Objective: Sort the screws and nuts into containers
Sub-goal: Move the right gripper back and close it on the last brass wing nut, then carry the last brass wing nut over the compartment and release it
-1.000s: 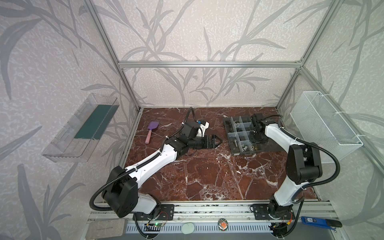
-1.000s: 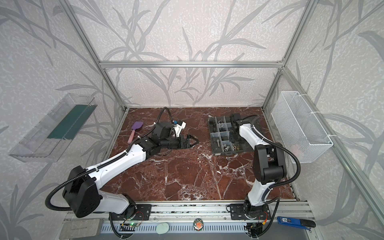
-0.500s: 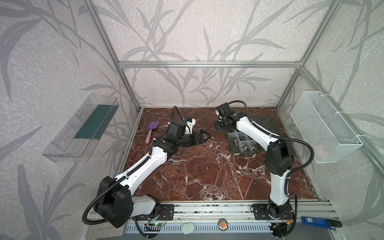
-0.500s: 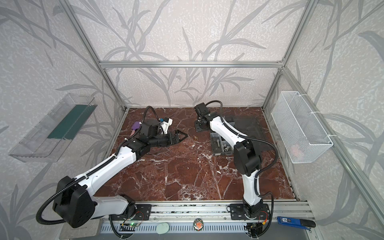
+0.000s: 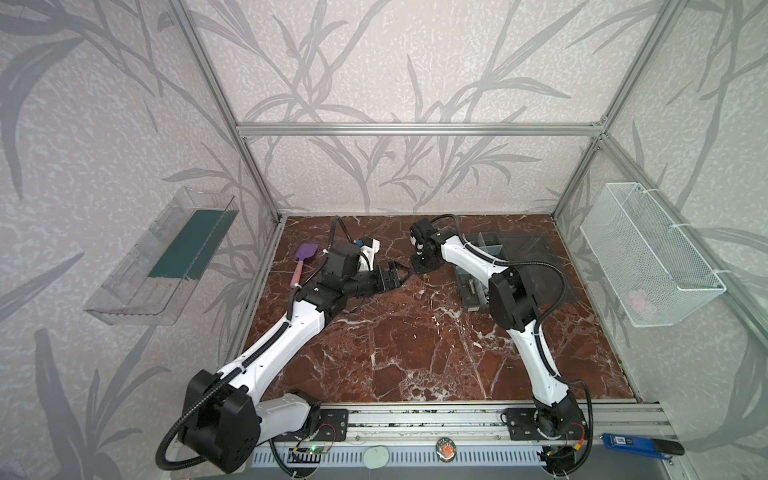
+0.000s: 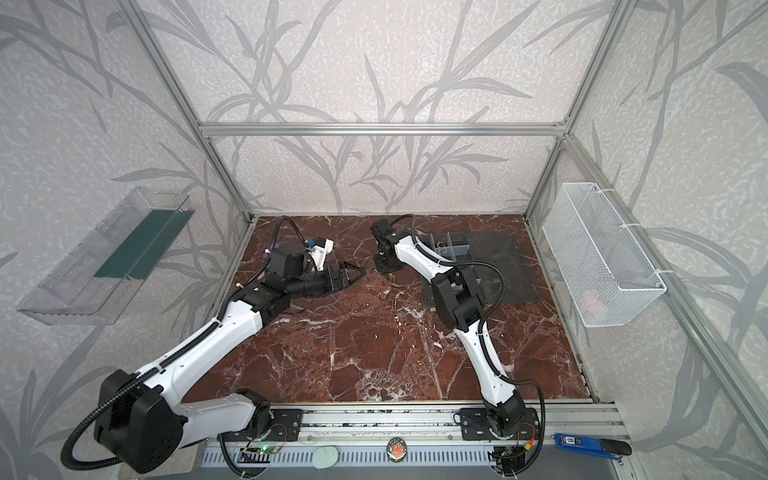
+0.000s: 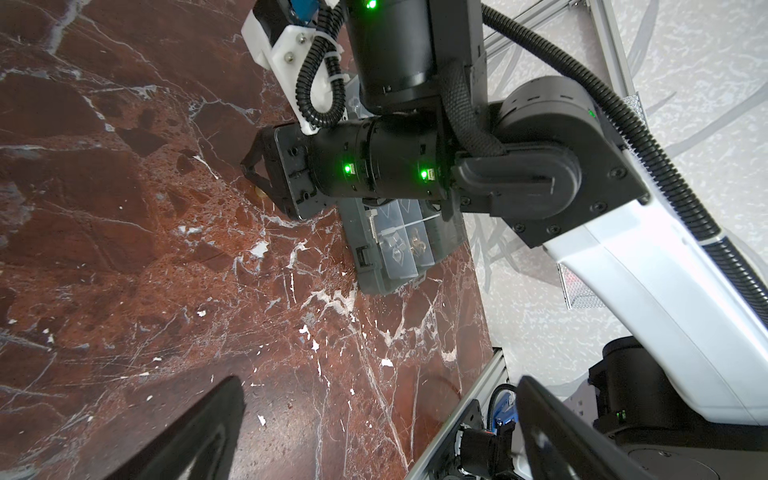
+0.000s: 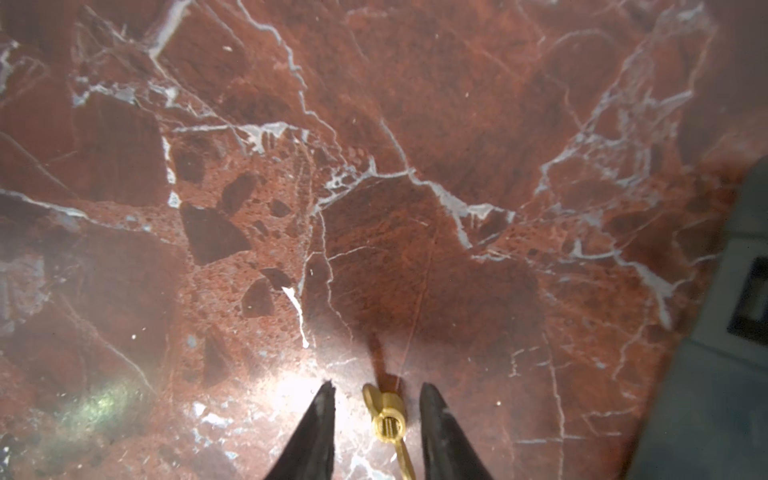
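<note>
Two containers (image 7: 400, 271) hold small parts (image 7: 417, 246), one brass — right end effector (image 8: 377, 388) spread astride nut (image 8: 388, 415).

Leaf-patterned grey walls (image 5: 374, 62) and aluminium frame (image 5: 415, 129) enclose a red marble tabletop (image 5: 415, 353).

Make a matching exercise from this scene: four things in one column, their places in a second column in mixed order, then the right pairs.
Things
1. brass wing nut
2. purple spatula
3. wire-mesh basket
4. clear shelf

Places
A. hung on the wall on the right arm's side
B. lying on the marble table top, near the wall on the left arm's side
C. fixed to the wall on the left arm's side
D. on the marble table top, between the fingertips of the open right gripper

Pairs: 1-D, 2-B, 3-A, 4-C
</note>
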